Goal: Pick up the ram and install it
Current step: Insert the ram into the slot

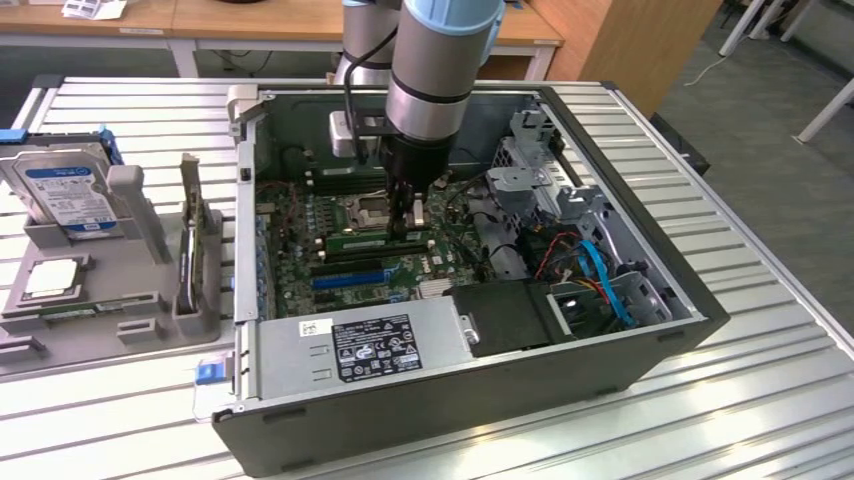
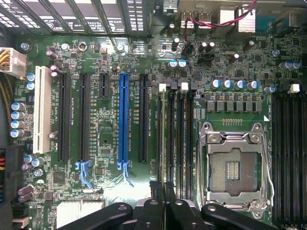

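The ram (image 1: 367, 241) is a thin green stick standing on edge along a black memory slot of the motherboard (image 1: 300, 235), inside the open computer case. My gripper (image 1: 407, 222) reaches straight down onto it, beside the empty processor socket (image 1: 370, 208). In the wrist view the ram (image 2: 163, 139) appears edge-on as a narrow line running away from my gripper (image 2: 162, 188). The two black fingers are shut against its top edge. The other memory slots (image 2: 184, 139) lie parallel beside it, with the open socket (image 2: 233, 167) next to them.
A power supply (image 1: 360, 345) fills the case's near side, and a drive cage with blue and orange cables (image 1: 594, 275) is at the exterior view's right. A grey fixture (image 1: 147, 300) at the exterior view's left holds a hard drive (image 1: 60, 190) and a silver chip (image 1: 51, 278).
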Controlling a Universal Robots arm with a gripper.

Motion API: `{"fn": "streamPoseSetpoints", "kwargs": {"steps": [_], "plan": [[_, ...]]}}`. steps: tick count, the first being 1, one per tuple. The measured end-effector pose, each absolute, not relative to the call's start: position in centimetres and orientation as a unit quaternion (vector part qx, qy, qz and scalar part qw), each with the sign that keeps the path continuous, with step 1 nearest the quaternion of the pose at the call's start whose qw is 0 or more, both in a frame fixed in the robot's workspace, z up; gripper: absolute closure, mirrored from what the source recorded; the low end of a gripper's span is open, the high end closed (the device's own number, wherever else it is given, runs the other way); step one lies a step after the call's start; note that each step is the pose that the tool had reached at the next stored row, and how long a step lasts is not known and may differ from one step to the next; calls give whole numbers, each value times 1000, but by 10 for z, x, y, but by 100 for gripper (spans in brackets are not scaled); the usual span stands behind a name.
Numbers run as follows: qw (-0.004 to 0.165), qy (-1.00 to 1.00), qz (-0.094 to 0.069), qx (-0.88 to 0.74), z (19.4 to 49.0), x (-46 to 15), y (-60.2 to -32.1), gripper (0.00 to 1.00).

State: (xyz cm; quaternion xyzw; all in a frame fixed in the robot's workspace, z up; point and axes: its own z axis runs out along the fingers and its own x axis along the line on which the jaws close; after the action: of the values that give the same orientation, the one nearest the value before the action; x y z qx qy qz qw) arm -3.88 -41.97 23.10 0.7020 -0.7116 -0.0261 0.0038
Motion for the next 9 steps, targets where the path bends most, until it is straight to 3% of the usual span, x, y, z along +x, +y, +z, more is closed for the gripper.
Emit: {"fn": "streamPoseSetpoints", "kwargs": {"steps": [9], "plan": [[4,-712,-26,702,231,-39,-419,89]]}}
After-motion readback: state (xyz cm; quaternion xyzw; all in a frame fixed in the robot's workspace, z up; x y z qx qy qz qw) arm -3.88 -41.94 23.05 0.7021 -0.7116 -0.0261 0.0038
